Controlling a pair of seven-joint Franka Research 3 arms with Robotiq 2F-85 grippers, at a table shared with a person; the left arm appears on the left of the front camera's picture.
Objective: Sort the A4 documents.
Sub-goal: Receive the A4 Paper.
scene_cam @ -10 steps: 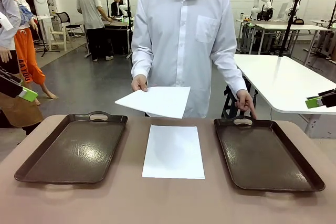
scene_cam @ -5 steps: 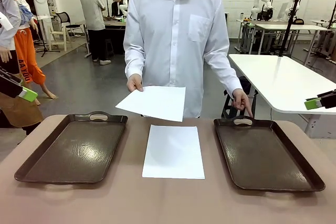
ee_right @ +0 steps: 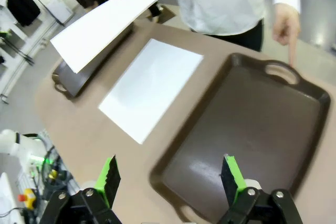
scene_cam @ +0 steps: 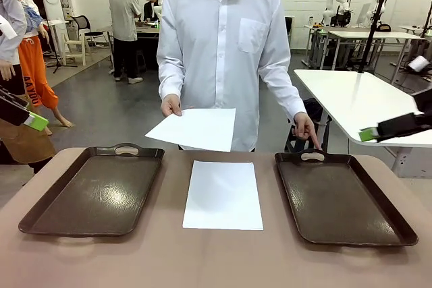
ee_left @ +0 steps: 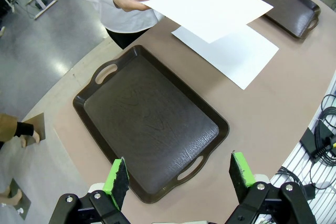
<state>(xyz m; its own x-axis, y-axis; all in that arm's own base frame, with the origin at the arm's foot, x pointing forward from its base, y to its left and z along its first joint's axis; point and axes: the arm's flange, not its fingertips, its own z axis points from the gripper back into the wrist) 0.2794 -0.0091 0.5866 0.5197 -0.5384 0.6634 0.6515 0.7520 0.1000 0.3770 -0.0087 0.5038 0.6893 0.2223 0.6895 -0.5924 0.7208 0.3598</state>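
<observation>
The flat sheet [scene_cam: 223,195] on the tabletop [scene_cam: 216,261] reads to me as thin, smooth, matt white paper; the held sheet [scene_cam: 193,129] above its far edge looks the same. Either side of the flat sheet, the left tray [scene_cam: 94,190] and right tray [scene_cam: 341,200] are dark brown plastic (I think), grainy and faintly glossy. Tabletop: smooth matt tan.
</observation>
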